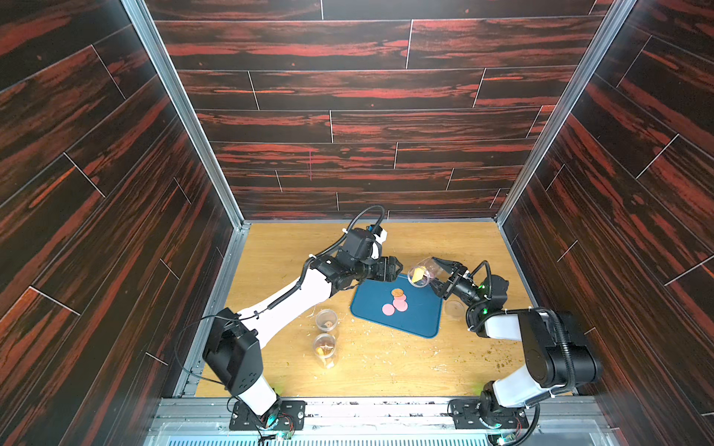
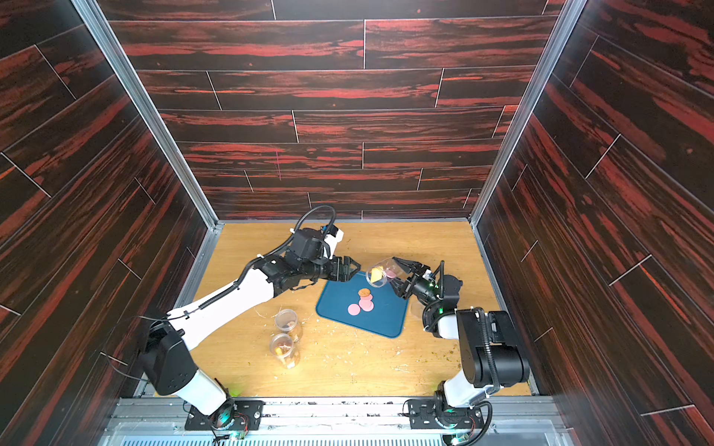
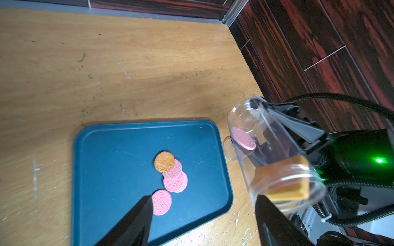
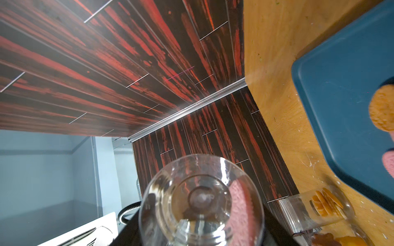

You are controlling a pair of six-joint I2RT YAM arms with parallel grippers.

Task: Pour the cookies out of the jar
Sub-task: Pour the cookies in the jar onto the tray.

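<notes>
Pink embossed cookies (image 3: 175, 182), speckled tan cookie (image 3: 164, 161), yellow cookie (image 3: 283, 183), teal tray (image 3: 110, 170), clear jar (image 3: 247, 119), wood-grain table (image 3: 128, 64)

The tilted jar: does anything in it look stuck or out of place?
Yes. The jar is tipped toward the tray, yet a yellow square cookie sits across its mouth and a pink cookie lies behind it near the base. The square looks jammed, though I cannot be sure.
</notes>
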